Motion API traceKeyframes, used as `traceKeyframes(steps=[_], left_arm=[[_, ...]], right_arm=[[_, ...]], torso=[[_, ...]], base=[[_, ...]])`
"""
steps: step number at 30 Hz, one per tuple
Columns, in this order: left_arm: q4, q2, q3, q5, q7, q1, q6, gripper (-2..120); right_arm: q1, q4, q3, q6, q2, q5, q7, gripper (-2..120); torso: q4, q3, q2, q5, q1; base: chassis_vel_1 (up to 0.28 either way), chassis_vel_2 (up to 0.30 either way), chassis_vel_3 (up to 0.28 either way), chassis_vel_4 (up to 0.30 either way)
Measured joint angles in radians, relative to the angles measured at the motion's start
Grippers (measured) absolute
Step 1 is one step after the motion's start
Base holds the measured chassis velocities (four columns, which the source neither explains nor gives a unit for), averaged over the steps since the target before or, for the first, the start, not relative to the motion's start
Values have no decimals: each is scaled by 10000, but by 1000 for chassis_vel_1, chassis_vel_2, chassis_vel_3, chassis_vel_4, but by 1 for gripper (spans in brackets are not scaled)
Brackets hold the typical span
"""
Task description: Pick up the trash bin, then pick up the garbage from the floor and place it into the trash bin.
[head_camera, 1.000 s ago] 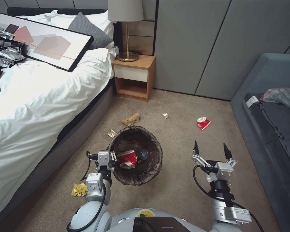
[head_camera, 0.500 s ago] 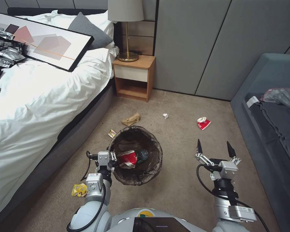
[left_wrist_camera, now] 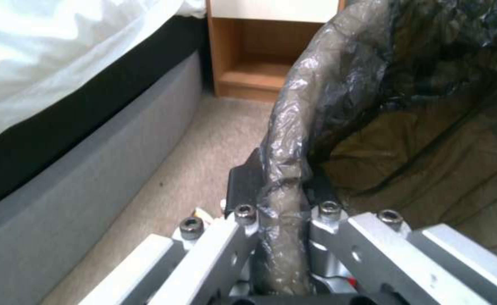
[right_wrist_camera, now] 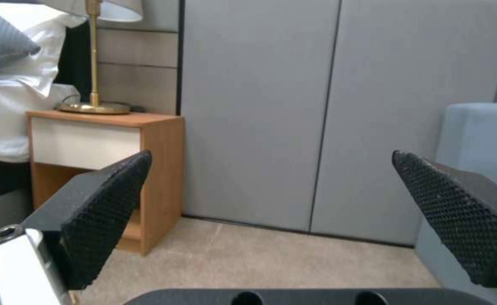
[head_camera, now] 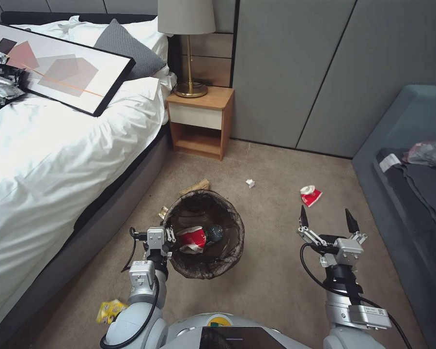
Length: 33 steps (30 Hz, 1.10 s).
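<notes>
The trash bin (head_camera: 224, 261), lined with a dark bag, hangs in front of me by its rim, and my left gripper (head_camera: 168, 238) is shut on that rim (left_wrist_camera: 285, 140). A red-and-white packet (head_camera: 191, 238) and a bottle (head_camera: 213, 232) lie inside it. My right gripper (head_camera: 326, 216) is held open over the carpet, with nothing between its black fingers (right_wrist_camera: 104, 207). Garbage on the floor: a red-and-white packet (head_camera: 310, 196) just beyond the right gripper, a white tissue scrap (head_camera: 250, 183), a brown paper bag (head_camera: 197, 186) partly behind the bin, a small wrapper (head_camera: 163, 212), and a yellow wrapper (head_camera: 109, 310) by my left arm.
The bed (head_camera: 58, 160) with a framed picture (head_camera: 58, 72) runs along the left. A wooden nightstand (head_camera: 198, 121) with a lamp stands ahead against grey wall panels. A blue-grey sofa (head_camera: 412, 194) borders the right. Open carpet lies between bed and sofa.
The whole picture has shifted: the camera moved forward, so the floor litter now sits nearer me. The right gripper drifted slightly right, still open. The left gripper keeps its hold on the bin.
</notes>
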State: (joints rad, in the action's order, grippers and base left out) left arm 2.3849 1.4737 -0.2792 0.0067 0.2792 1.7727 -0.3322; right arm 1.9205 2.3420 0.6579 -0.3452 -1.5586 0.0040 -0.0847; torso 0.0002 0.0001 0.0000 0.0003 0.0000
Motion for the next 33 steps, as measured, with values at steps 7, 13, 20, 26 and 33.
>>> traceKeyframes(steps=[7, 13, 20, 26, 33], left_arm=[[-1, 0, 4, 0, 0, -3, 0, 3], [0, 0, 7, 0, 0, 0, 0, 3], [0, 0, -3, 0, 0, -6, 0, 3], [0, 0, 1, 0, -1, -5, 0, 3], [0, 0, 1, 0, 0, 7, 0, 3]], right_arm=[[-47, -17, 31, 3, 24, 49, 22, 100], [-99, -110, 107, -4, 30, 66, 81, 100], [-581, -374, 270, -540, 22, -160, 132, 100], [-698, -396, 332, -647, 63, -183, 290, 100], [-711, -392, 322, -656, 80, -76, 335, 100]], torso=[[-1, -2, 0, -2, -1], [-1, -2, 0, 1, 0], [2, 4, -2, -5, 4], [-4, 1, -2, -3, 3], [-2, -4, 0, -3, -1]], base=[[-287, 278, 269, -284], [-352, 358, 354, -349], [-335, 320, 323, -320], [-79, 88, 85, -93], [50, -47, -36, 39]])
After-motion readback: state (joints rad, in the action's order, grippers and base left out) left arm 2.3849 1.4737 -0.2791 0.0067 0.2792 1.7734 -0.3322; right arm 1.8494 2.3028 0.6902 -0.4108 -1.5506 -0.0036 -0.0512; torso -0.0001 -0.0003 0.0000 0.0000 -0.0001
